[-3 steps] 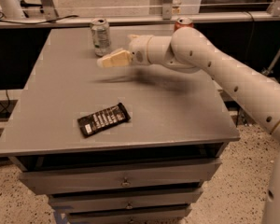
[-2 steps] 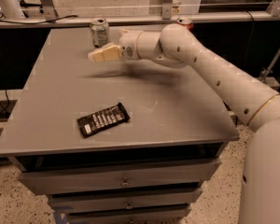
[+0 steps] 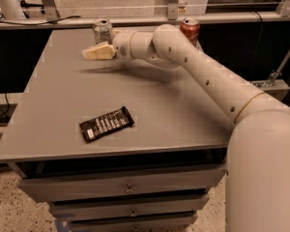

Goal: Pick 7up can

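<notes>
Sweeping the arm (image 3: 198, 74) toward the upper left of the frame, I am bringing the pincer (image 3: 92, 52) much closer to the 7up can (image 3: 102, 31) than a second ago, when it was hanging lower and further right over the tabletop (image 3: 150, 105). The can is standing upright at the tabletop's far edge, upper left of centre, and is not shifting. The pincer is now lying just below it in the frame, pointing left with its open fingers around the can. The pincer is still wide open, and closing. I am judging the approach nearly over and the grasp not yet made. The red cola can (image 3: 190, 28) and the dark snack bar (image 3: 106, 123) are staying put.
</notes>
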Tool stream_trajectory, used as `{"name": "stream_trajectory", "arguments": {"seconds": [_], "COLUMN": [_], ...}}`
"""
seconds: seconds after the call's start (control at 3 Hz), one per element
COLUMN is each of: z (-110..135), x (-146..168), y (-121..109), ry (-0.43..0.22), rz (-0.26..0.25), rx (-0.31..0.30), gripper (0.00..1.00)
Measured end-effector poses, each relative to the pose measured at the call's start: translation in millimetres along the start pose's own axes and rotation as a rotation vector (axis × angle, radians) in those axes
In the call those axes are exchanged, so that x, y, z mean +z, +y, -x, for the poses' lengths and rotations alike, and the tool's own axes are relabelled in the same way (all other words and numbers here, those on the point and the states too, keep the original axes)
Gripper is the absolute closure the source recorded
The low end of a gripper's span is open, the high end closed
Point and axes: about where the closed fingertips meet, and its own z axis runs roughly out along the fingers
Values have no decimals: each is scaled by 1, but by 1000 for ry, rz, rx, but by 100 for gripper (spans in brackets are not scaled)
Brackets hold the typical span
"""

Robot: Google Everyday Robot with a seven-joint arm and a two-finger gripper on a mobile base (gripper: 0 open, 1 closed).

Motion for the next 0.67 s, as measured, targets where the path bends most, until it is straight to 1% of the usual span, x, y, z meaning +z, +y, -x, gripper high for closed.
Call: {"name": "stream_trajectory", "arguments": {"seconds": [0.33,0.67], "z": [-4,-5], "x": [4,-1], "y": [-1,0], "ry": [-1,-2], "rz": [-9,-25], "rx": [0,0], "gripper": [41,64]}}
